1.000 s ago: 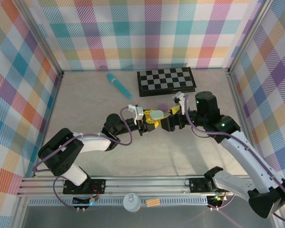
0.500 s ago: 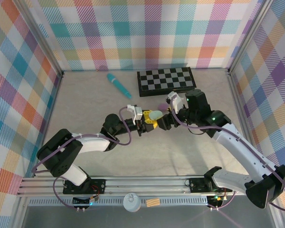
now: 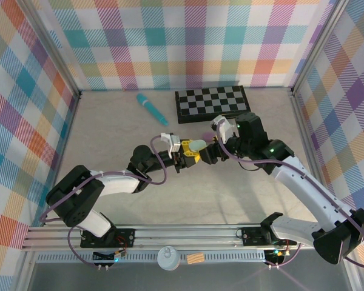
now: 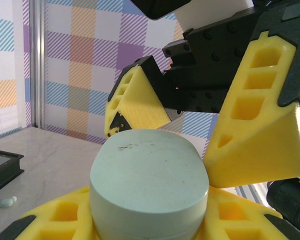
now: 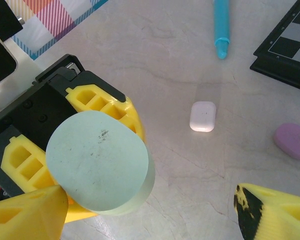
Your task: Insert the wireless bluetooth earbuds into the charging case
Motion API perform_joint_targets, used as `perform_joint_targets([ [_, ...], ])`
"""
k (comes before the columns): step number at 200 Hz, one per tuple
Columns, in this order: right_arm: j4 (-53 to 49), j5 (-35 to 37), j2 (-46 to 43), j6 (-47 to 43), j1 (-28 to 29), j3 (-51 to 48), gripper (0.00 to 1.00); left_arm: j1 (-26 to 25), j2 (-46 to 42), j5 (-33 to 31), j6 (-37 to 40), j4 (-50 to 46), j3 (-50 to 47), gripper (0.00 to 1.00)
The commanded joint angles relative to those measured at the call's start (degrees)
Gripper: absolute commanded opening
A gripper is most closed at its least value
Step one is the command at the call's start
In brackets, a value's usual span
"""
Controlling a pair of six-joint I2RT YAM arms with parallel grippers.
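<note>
Well to the left of the case and beyond it, a long teal plastic stick lies on the pale stone-look bench. Next comes the left gripper. Its yellow jaws are closed to the width of the pale mint-green, pebble-shaped plastic charging case, gripping its lower half and holding it above the bench with the shut lid facing up. In the left wrist view one tiny whitish earbud lies loose on the bench, low and left of the case, near the edge of the black-and-grey chessboard. Neither gripper carries a bud. Just right of the case, the right gripper has its jaws spread wide, one finger on either side of the lid and nothing held; whether they touch it I cannot tell. Beyond the case lie a small white rounded-oblong case and a lilac oval one. The main risk is probably the smooth, rounded shell: an off-centre pinch on the lid could twist it or squirt it out of the left jaws. The two sets of fingers are also close enough to clash. With the lid shut and the bud on the bench, nothing can go in yet, and so small a bud could easily skid away when pinched. No brand or writing is readable, only faint dark scuffs on the lid.
</note>
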Motion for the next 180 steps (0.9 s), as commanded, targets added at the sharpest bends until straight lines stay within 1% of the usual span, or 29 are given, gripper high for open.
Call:
perform_joint_targets([
  [1, 3.3, 3.1, 0.9, 1.1, -0.5, 2.7, 0.85, -0.4, -2.3, 4.5, 0.3, 4.0, -0.8, 0.32],
  [57, 3.4, 1.9, 1.2, 0.9, -0.5, 3.4, 0.85, -0.4, -2.0, 4.6, 0.5, 4.1, -0.7, 0.32],
  [146, 1.5, 3.9, 4.1, 1.9, -0.6, 6.7, 0.84, -0.4, -2.4, 5.5, 0.4, 4.0, -0.7, 0.32],
  [160, 0.7, 1.8, 3.8, 1.4, -0.5, 7.1, 0.85, -0.4, -2.4, 5.0, 0.5, 3.9, -0.8, 0.32],
  [180, 2.8, -2.0, 1.4, 1.4, -0.6, 5.3, 0.86, -0.4, -2.4, 4.2, 0.8, 3.9, -1.0, 0.32],
])
